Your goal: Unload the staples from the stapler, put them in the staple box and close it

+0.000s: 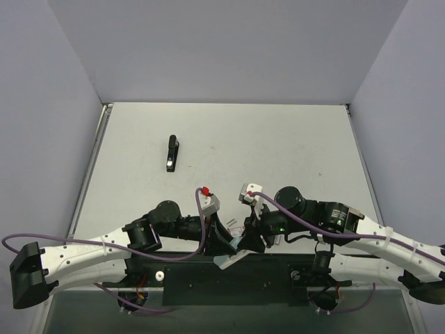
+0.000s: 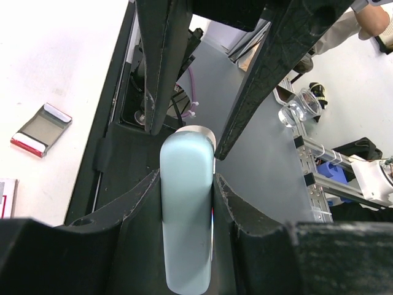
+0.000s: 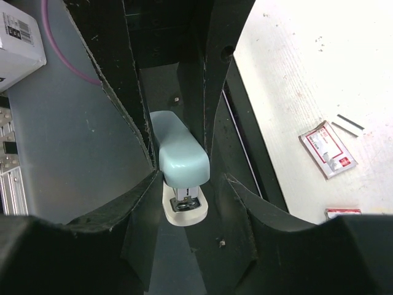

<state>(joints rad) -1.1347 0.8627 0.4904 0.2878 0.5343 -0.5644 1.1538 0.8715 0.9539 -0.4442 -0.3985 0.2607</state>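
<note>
The light-blue stapler (image 1: 231, 260) is low in the middle of the top view, over the dark base plate (image 1: 208, 278) at the table's near edge, where the two arms meet. In the left wrist view its rounded top (image 2: 186, 209) runs up the frame from the bottom centre. The right wrist view shows its other end, with the metal mouth and the pale base under the blue cover (image 3: 179, 153).

The left gripper (image 2: 186, 178) is clenched on the stapler, with both fingers (image 2: 142, 203) pressed to its sides. The right gripper (image 3: 191, 178) straddles the stapler's end. One finger lies against the cover and a thin dark gap shows at the other, so I cannot tell whether it truly grips.

Just beyond the grippers on the white table (image 1: 278, 139) lies a small red-edged staple box (image 3: 327, 149), right of centre in the right wrist view. Two loose staple strips (image 3: 350, 125) lie close beside it. An open grey tray with a red edge (image 2: 41, 129) sits at the left of the left wrist view. Well apart, left of centre in the top view, lies a black oblong object (image 1: 172, 153).
</note>
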